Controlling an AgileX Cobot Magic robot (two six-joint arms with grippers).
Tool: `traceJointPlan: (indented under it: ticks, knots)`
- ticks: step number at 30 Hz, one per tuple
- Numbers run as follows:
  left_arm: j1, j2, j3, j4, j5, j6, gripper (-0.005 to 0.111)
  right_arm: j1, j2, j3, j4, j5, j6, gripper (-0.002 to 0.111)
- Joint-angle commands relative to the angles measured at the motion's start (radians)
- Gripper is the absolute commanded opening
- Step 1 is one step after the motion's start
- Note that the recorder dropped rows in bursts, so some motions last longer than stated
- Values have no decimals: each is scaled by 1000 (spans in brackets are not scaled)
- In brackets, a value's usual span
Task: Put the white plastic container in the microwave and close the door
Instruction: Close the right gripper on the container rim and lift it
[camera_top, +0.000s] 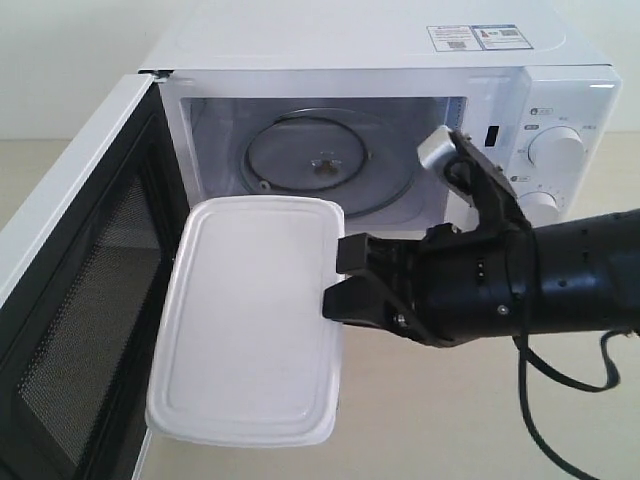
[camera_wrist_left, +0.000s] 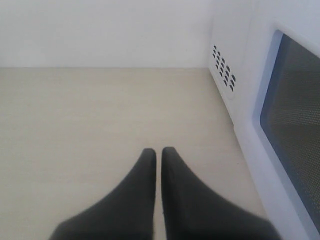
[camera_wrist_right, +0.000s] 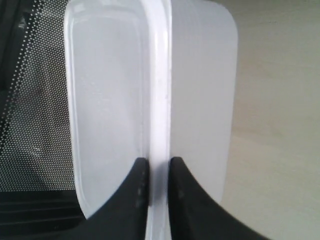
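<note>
The white plastic container (camera_top: 250, 315) hangs tilted in the air in front of the open microwave (camera_top: 380, 70), its lid facing the camera. My right gripper (camera_top: 340, 280) is shut on the container's right rim; in the right wrist view the black fingers (camera_wrist_right: 137, 195) pinch the white rim (camera_wrist_right: 159, 100). The glass turntable (camera_top: 315, 160) inside the cavity is bare. The door (camera_top: 80, 300) stands swung open at the left, its black inner face and mesh window showing. My left gripper (camera_wrist_left: 158, 155) is shut on nothing, low over the tabletop beside the door's outer frame (camera_wrist_left: 260, 100).
Two round dials (camera_top: 555, 150) sit on the microwave's right panel, behind my right arm. A black cable (camera_top: 540, 400) trails below the right arm over the beige table (camera_top: 450, 420). Vent holes (camera_wrist_left: 223, 67) mark the microwave's side wall.
</note>
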Motion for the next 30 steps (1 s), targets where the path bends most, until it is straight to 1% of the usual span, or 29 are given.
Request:
traceJointPlan:
  ticks: [1,6,15,23,30]
  knots:
    - [-1,-3,4,-7,-3,1,4,1,-115,70,18,-22,13,0]
    - [-1,-3,4,-7,-3,1,4,1,-268,153,56,-67,19,0]
    - [-1,-3,4,-7,-3,1,4,1,-519,272,59,-166,97,0]
    - [-1,-3,4,-7,-3,1,4,1,-540,335,69,-118,92,0]
    - [-1,-3,4,-7,-3,1,4,1,-540,334,72,-114,90,0]
